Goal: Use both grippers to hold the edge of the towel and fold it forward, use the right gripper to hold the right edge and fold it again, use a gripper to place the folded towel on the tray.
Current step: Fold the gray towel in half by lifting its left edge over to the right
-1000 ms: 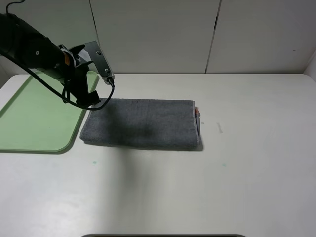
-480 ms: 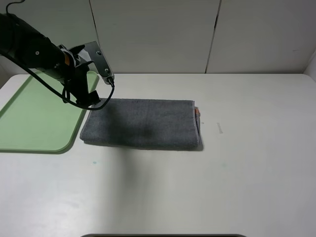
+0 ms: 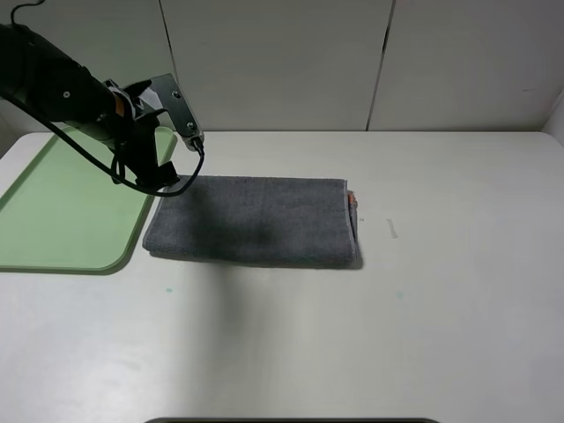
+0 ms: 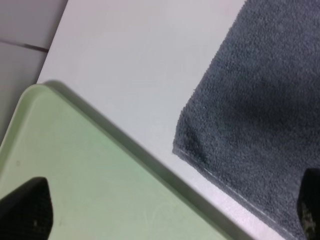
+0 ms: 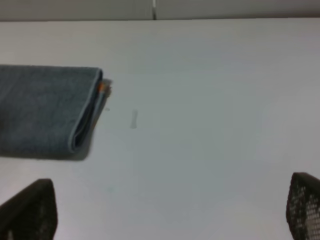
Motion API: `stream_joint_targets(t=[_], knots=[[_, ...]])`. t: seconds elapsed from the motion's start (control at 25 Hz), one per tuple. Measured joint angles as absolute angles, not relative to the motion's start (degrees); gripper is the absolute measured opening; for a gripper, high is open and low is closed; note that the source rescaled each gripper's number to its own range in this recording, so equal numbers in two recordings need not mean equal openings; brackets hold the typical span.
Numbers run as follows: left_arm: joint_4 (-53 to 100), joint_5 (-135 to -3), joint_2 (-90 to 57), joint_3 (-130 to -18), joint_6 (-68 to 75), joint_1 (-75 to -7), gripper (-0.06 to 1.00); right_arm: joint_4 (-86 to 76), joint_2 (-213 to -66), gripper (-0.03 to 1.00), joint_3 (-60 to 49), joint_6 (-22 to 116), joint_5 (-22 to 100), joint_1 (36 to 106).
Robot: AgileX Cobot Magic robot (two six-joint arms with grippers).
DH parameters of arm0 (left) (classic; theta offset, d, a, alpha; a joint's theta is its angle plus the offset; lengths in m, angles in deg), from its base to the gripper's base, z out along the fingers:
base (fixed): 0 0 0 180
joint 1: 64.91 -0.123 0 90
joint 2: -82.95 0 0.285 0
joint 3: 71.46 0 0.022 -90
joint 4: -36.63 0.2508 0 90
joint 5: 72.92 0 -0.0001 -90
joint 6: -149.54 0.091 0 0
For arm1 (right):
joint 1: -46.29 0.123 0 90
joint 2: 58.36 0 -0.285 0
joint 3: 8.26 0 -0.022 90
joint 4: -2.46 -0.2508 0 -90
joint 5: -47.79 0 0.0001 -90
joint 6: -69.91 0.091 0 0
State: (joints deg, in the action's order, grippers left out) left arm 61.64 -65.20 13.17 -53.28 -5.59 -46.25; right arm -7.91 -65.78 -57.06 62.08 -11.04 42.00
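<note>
Towel (image 3: 254,220) lies folded on table (image 3: 441,308), just beside tray (image 3: 62,211). I see left gripper (image 3: 176,157) spread wide above towel's tray-side corner; right gripper (image 5: 167,207) also spread, apart from towel.

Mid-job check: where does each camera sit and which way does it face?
Exterior high: mounted high, looking down on table, towel and tray; shows the left arm and left tool.
Left wrist: on the left arm, looking down at tray corner and towel corner; fingertips show.
Right wrist: on the right arm, facing the towel's folded end; fingertips of the right tool show.
Shared: towel in all three.
</note>
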Motion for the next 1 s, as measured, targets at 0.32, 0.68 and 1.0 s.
stream_joint_targets(t=[0.32, 0.68, 1.0], knots=[[61.6, -65.2, 13.2, -53.3, -8.4, -46.3, 0.99, -8.2, -65.8, 1.0, -57.1, 62.1, -11.0, 41.7], [61.6, -65.2, 13.2, -53.3, -20.3, -46.3, 0.99, -8.2, -65.8, 1.0, -57.1, 62.3, -11.0, 41.7], [61.6, -59.6, 13.2, -53.3, -50.1, -46.3, 0.99, -8.3, -65.8, 1.0, -57.1, 62.3, -11.0, 41.7]])
